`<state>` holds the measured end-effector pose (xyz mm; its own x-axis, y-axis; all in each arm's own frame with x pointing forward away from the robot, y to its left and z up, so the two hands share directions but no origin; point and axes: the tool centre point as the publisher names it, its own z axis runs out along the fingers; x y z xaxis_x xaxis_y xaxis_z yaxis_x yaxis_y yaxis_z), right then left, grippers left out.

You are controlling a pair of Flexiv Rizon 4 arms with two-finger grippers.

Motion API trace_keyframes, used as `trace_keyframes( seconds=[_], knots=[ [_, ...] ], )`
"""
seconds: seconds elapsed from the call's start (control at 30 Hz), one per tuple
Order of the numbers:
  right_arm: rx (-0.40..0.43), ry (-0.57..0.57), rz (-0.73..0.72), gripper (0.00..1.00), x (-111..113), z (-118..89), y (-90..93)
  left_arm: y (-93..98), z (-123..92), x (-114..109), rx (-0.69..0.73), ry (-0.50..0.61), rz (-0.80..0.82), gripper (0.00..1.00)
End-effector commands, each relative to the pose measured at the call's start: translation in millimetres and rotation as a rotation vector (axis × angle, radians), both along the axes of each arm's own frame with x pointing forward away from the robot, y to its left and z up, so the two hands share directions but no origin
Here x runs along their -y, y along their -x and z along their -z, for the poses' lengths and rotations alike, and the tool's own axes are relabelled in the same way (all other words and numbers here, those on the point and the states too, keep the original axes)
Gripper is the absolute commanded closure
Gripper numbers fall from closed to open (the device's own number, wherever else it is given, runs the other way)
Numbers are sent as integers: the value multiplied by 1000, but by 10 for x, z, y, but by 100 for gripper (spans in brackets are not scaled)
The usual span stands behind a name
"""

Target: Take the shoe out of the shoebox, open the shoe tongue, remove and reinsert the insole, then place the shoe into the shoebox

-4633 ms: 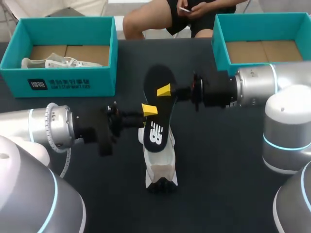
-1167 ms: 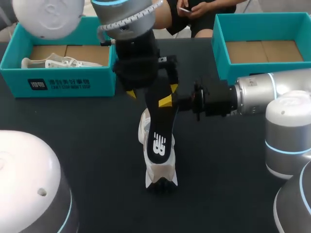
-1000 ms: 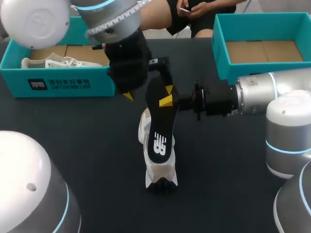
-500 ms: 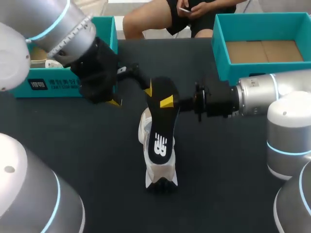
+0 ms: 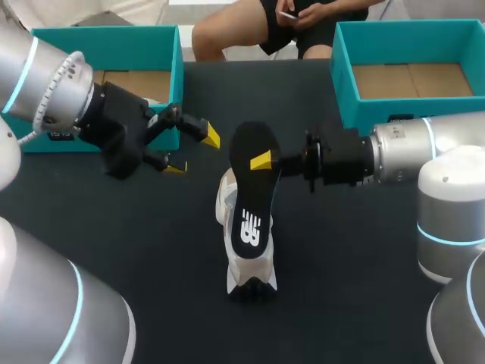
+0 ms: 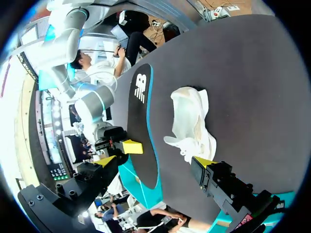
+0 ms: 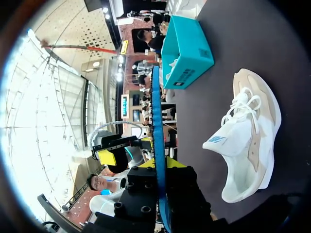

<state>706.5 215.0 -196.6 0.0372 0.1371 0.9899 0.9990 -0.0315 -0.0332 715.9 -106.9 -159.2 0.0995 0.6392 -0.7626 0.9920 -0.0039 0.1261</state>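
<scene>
Left gripper [image 5: 193, 152] swung off left, jaws apart; right gripper [image 5: 261, 161], clamped on the insole [image 5: 250, 205], looks due to feed it into the sneaker [image 5: 250, 269].

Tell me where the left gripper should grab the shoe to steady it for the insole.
Likely the left side wall of the shoe, coming in low from the left with the open left gripper. The insole, held by the right gripper, hangs over the shoe's middle and blocks approach from above or the right.
</scene>
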Motion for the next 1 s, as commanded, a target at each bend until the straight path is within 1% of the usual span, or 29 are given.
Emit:
trace_keyframes(
  seconds=[0.03,0.1,0.13,0.2,0.23,0.27,0.33,0.4,0.43,0.6,0.73,0.8,0.83,1.0],
  knots=[
    [1,-4,8,100,-17,-1,37,40,53,-29,8,260,26,0],
    [0,-9,7,100,-37,-5,47,40,53,-29,8,260,26,0],
    [0,-11,6,100,-51,-11,48,14,86,-20,-7,342,12,0],
    [0,-16,-1,100,-75,-21,48,-51,194,-24,-27,351,-9,0],
    [-1,-18,-3,100,-83,-23,47,-52,222,-19,-26,344,-8,0],
    [-1,-19,-4,100,-89,-24,46,-52,233,-13,-42,378,-5,0],
    [-3,-21,-6,100,-101,-21,42,-58,238,-2,-38,377,-7,0],
    [-5,-23,-7,100,-121,-19,43,-70,243,11,-51,417,-5,0],
    [-6,-23,-8,100,-132,-21,48,-85,256,20,-43,408,-7,0],
    [1,-66,-13,100,-244,-32,93,-115,318,71,-64,434,-19,0],
    [4,-77,0,100,-276,-39,123,-154,339,130,-82,453,-28,0],
    [5,-87,-2,100,-310,-37,132,-184,349,160,-84,457,-29,14],
    [5,-90,-7,100,-322,-34,132,-189,349,179,-84,458,-29,32],
    [7,-97,-8,100,-354,-23,135,-226,385,242,-95,468,-37,31]
  ],
)
